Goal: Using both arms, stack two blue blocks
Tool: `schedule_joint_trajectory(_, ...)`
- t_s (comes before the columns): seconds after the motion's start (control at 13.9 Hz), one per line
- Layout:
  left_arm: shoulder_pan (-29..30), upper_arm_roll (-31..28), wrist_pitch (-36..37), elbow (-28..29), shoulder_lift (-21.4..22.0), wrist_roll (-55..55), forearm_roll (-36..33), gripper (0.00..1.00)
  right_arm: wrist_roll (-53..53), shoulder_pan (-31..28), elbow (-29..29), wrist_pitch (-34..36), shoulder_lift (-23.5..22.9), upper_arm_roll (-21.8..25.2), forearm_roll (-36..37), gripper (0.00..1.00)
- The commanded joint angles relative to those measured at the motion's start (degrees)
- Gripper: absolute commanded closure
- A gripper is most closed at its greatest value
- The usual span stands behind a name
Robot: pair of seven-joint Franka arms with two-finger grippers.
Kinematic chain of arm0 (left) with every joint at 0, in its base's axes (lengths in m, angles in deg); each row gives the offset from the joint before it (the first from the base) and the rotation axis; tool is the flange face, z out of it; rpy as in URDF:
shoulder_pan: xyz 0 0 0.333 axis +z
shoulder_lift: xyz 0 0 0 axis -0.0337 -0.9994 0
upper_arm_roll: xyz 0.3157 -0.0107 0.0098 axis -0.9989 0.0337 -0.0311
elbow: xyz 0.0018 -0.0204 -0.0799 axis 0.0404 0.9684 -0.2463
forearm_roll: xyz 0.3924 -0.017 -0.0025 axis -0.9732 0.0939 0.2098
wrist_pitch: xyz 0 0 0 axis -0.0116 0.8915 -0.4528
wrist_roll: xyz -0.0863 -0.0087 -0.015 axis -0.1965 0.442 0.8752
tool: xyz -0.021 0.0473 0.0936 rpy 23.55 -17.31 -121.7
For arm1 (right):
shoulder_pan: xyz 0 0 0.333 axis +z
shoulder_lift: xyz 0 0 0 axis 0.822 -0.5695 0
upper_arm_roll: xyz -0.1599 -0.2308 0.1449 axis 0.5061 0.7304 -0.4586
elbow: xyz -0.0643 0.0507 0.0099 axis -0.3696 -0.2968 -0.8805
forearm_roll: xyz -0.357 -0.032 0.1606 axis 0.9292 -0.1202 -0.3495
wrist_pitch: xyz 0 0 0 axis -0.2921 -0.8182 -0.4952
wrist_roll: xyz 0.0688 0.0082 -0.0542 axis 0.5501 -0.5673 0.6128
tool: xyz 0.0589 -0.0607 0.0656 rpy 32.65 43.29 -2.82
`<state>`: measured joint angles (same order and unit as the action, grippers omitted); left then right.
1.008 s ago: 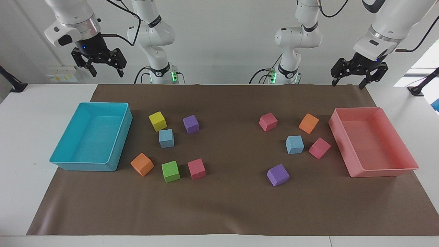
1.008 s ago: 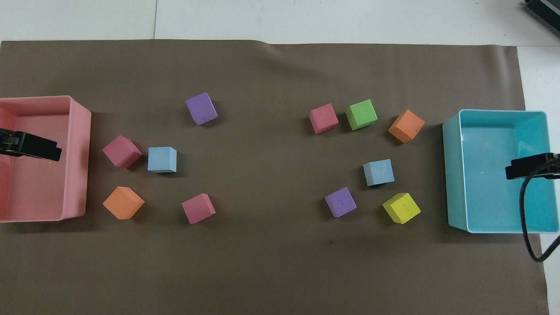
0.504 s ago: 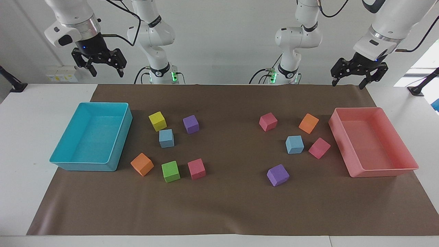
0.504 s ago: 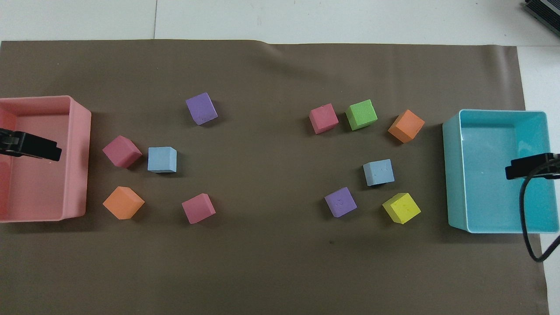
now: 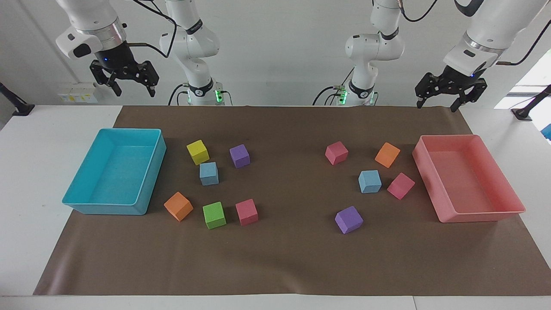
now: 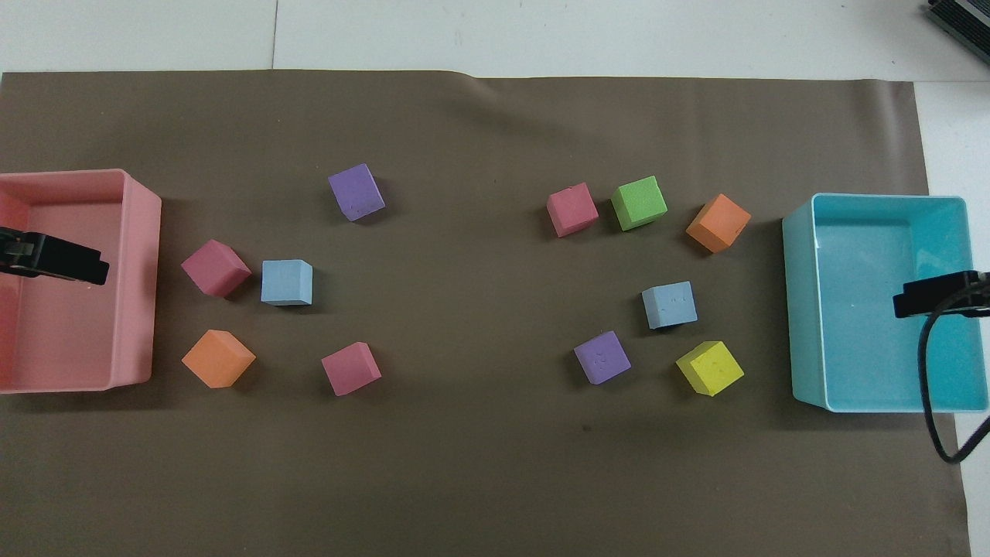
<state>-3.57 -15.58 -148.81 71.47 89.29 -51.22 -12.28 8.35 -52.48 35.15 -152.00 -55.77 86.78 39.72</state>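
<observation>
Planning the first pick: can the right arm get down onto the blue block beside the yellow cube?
Probably yes. The right gripper hangs open above the table; that blue block lies uncovered, though the yellow cube sits close beside it.

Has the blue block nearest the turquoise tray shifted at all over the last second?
No. The blue block sits where it was, beside the yellow cube and apart from the turquoise tray.
</observation>
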Motion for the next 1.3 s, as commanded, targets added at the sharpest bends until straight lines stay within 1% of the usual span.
schedule_joint_trajectory(0.0,0.76,0.44,0.54,-0.11,0.25,0.23,-0.72,0.0,-1.89,-0.69,0.8,-0.26,1.15,-0.31,0.24,0.0)
schedule_joint_trajectory(0.14,0.76,0.44,0.54,-0.11,0.25,0.23,-0.72,0.0,-2.24,-0.61,1.41,0.35,1.59,-0.31,0.15,0.0)
schedule_joint_trajectory(0.43,0.76,0.44,0.54,-0.11,0.25,0.23,-0.72,0.0,-1.89,0.09,3.34,-1.13,1.85,-0.48,-0.03,0.0)
schedule_joint_trajectory(0.79,0.76,0.44,0.54,-0.03,0.25,0.23,-0.72,0.0,-2.07,0.45,9.4,-8.6,1.42,-1.01,-1.61,0.0)
schedule_joint_trajectory(0.94,0.76,0.44,0.54,-0.11,0.25,0.23,-0.72,0.0,-2.33,1.85,12.47,-11.41,1.15,-1.01,-1.96,0.0)
schedule_joint_trajectory(1.08,0.76,0.44,0.54,-0.11,0.25,0.23,-0.72,0.0,-2.33,3.34,14.68,-14.48,-0.16,-1.01,-2.05,0.0)
schedule_joint_trajectory(1.22,0.76,0.44,0.54,-0.11,0.25,0.23,-0.72,0.0,-2.07,4.58,15.39,-16.86,-2.44,-1.01,-2.05,0.0)
